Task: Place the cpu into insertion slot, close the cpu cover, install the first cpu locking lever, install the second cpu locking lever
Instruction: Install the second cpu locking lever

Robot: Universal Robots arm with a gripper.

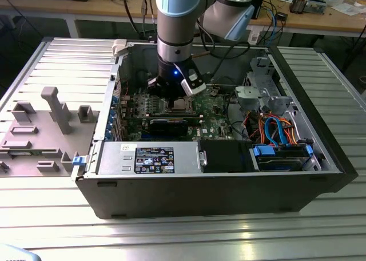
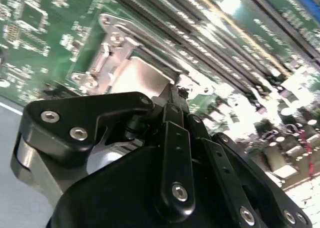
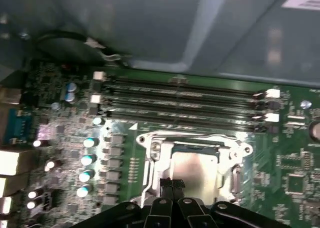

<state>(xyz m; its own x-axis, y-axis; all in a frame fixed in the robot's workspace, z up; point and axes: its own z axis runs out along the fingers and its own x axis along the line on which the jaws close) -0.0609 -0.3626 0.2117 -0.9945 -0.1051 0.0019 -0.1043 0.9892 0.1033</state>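
CPU (image 3: 192, 170) sits in its socket just ahead of your pincer (image 3: 171, 184), whose fingertips look pressed together, holding nothing. Cover (image 3: 150, 160) lies flat, framing the chip, so you're likely at the lever step; that calls for a fine hook-and-press. Count: one chip, one cover, four memory slots (image 3: 185, 105) beyond.

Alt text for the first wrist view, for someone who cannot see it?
The robot's black hand sits with its fingertips close together at the edge of the cpu, which lies in the motherboard socket, framed by the silvery cpu cover. Long memory slots run beyond.
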